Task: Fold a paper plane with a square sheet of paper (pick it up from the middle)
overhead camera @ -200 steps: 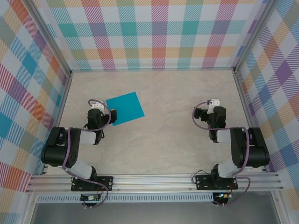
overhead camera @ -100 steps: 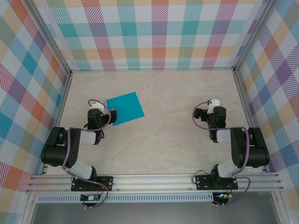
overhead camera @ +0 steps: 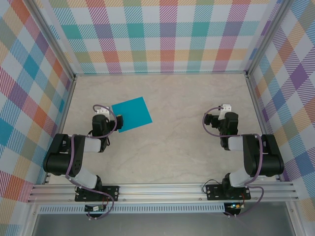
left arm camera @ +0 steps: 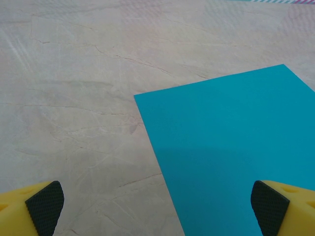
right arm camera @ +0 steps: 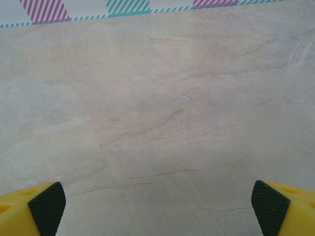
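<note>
Your pale marbled worktop (overhead camera: 197,93) carries nothing else near the sheet, so I judge your path free. The square sheet of paper (overhead camera: 132,114) lies flat at left of centre in the top view. It looks thin, light and limp, so it will likely slide and crease; pinch it up at the middle. The left pincer (left arm camera: 157,207) gapes wide astride its edge, and the right pincer (right arm camera: 157,206) gapes over bare worktop.

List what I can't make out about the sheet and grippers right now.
- Top view: part of the left edge of the square sheet of paper hides under the left arm.
- Left wrist view: the sheet runs off the right and bottom edges.
- Height of the left gripper over the table: not readable.
</note>
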Robot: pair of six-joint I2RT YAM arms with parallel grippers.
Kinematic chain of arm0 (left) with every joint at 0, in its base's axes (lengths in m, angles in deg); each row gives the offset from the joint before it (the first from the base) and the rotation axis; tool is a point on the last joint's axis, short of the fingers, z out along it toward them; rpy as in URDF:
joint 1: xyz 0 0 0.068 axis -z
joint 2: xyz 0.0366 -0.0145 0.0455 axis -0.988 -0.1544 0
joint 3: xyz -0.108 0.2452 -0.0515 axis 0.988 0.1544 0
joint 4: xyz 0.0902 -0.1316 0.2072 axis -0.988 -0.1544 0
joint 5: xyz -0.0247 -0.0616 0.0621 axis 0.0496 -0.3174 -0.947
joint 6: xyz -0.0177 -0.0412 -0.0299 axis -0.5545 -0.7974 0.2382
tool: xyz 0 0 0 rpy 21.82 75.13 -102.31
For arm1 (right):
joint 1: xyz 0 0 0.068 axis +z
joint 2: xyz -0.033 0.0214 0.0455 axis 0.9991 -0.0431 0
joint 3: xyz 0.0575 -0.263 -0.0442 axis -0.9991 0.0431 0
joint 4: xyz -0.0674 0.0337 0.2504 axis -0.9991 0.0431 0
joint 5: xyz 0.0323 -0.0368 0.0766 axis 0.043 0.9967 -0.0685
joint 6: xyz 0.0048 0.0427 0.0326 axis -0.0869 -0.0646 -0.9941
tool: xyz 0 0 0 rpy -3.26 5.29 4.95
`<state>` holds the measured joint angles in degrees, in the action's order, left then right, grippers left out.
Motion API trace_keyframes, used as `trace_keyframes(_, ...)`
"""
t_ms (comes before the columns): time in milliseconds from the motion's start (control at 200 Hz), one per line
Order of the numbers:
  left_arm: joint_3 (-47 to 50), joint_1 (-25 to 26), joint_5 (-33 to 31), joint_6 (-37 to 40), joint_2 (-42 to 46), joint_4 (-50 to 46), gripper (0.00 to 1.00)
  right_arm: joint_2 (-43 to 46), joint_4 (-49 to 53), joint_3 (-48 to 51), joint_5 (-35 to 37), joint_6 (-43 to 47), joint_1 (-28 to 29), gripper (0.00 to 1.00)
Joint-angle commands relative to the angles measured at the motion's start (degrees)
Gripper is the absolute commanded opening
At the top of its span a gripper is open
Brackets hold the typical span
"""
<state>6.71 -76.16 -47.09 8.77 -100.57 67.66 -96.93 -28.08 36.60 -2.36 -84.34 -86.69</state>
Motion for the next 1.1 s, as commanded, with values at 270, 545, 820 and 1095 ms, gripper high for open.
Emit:
trace_keyframes(270, -1.15, -0.69, 1.02, 0.89, -0.15, 0.14, 1.00, 0.05, -0.33, -1.19, -1.05, 0.99, -0.19, 1.00)
trace_keyframes(545, -1.14, -0.73, 1.15, 0.88, -0.17, 0.12, 1.00, 0.01, -0.34, -1.18, -1.01, 0.92, -0.16, 1.00)
trace_keyframes(820, -0.16, -0.73, 2.23, 1.34, 0.28, 1.45, 1.00, 0.44, -1.12, -0.50, -5.40, 2.84, -0.14, 1.00)
trace_keyframes(1095, 0.75, -0.69, 3.26, 1.77, 3.13, 0.83, 1.00, 2.38, -6.59, 3.36, -4.81, 4.53, 1.32, 1.00)
